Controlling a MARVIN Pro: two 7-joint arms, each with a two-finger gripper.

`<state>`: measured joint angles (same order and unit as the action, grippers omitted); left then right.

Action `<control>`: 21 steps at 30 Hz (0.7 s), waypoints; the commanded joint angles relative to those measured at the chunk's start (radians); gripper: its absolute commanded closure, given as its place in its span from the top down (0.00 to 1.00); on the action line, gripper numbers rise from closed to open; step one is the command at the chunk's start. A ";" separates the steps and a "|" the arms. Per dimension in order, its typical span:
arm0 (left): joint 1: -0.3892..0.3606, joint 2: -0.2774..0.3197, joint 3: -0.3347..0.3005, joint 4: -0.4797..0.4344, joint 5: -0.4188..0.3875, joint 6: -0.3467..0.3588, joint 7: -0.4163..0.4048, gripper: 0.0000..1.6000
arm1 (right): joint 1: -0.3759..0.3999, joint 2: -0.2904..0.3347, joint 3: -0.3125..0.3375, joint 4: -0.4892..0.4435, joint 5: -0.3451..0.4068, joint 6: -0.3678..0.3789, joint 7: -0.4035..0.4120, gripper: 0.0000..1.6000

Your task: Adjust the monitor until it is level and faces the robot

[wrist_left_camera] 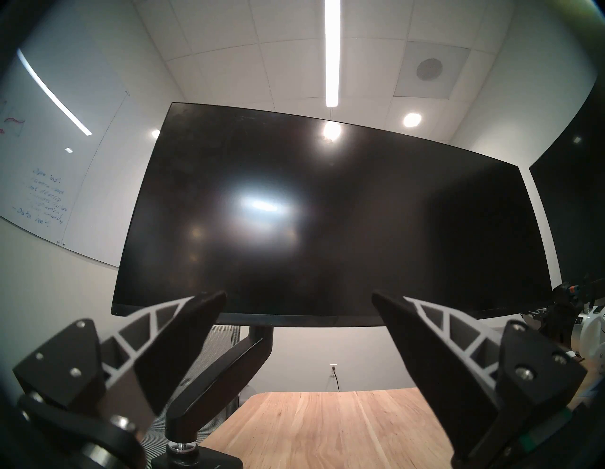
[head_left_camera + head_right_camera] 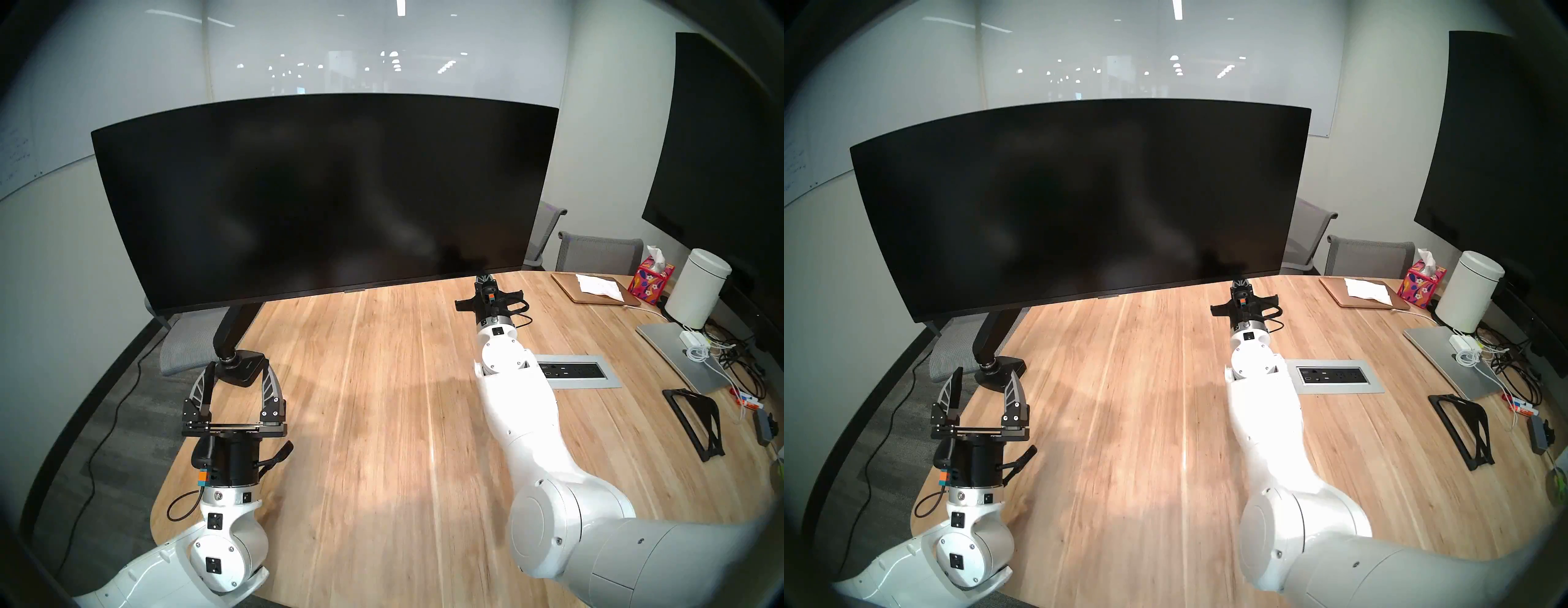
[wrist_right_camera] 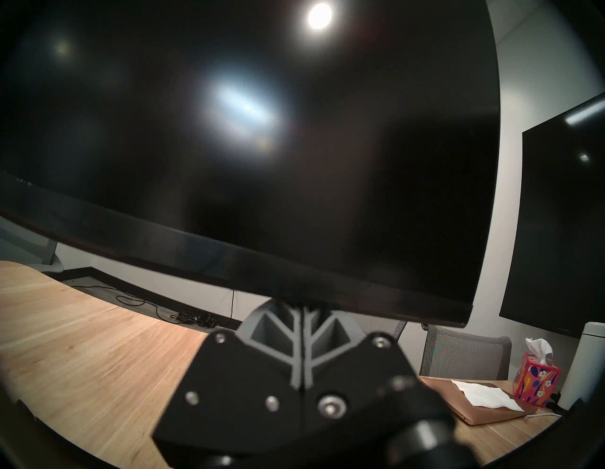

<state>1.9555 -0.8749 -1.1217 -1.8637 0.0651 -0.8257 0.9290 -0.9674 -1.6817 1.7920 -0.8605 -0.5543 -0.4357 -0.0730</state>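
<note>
Black monitor (image 2: 322, 199) sits tilted, my pinched-together right gripper (image 2: 485, 279) nudging under its 5 o'clock corner, needs lifting; left gripper (image 2: 236, 384) hangs apart.

Blue handwriting is showing on the whiteboard (image 1: 49, 196), too blurred for reading beyond a possible "Data". No other text is appearing legible on any item.

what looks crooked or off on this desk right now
The monitor sits askew: in the head views its left end hangs lower than its right, so it is not level. The right gripper, fingers shut, is at its lower edge near the right end. The left gripper is open and clear of it.
</note>
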 commanded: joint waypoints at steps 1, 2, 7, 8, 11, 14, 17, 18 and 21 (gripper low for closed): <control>-0.002 -0.002 -0.001 -0.011 0.001 -0.003 0.001 1.00 | 0.080 -0.007 -0.024 -0.067 -0.002 -0.045 0.000 0.00; -0.002 -0.002 -0.001 -0.011 0.001 -0.003 0.001 1.00 | 0.080 -0.007 -0.024 -0.067 -0.001 -0.044 0.000 0.00; -0.001 -0.002 -0.001 -0.011 0.001 -0.003 0.001 1.00 | 0.079 -0.008 -0.024 -0.065 -0.001 -0.042 0.000 0.00; -0.001 -0.002 -0.001 -0.011 0.001 -0.003 0.001 1.00 | 0.079 -0.008 -0.025 -0.064 0.000 -0.042 0.000 0.00; -0.001 -0.001 -0.001 -0.011 0.001 -0.003 0.001 1.00 | 0.077 -0.007 -0.025 -0.062 0.000 -0.041 0.001 0.00; -0.001 -0.001 -0.001 -0.011 0.001 -0.003 0.001 1.00 | 0.077 -0.007 -0.026 -0.058 0.000 -0.040 0.001 0.00; -0.001 -0.001 -0.001 -0.011 0.001 -0.003 0.001 1.00 | 0.075 -0.008 -0.027 -0.057 -0.001 -0.040 0.002 0.00; -0.001 -0.001 -0.001 -0.011 0.001 -0.003 0.001 1.00 | 0.075 -0.008 -0.027 -0.056 -0.001 -0.040 0.001 0.00; -0.001 -0.001 -0.001 -0.012 0.001 -0.003 0.001 1.00 | 0.074 -0.009 -0.029 -0.054 -0.001 -0.039 0.001 0.00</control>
<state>1.9555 -0.8749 -1.1217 -1.8637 0.0651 -0.8257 0.9290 -0.9676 -1.6814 1.7897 -0.8568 -0.5512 -0.4347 -0.0751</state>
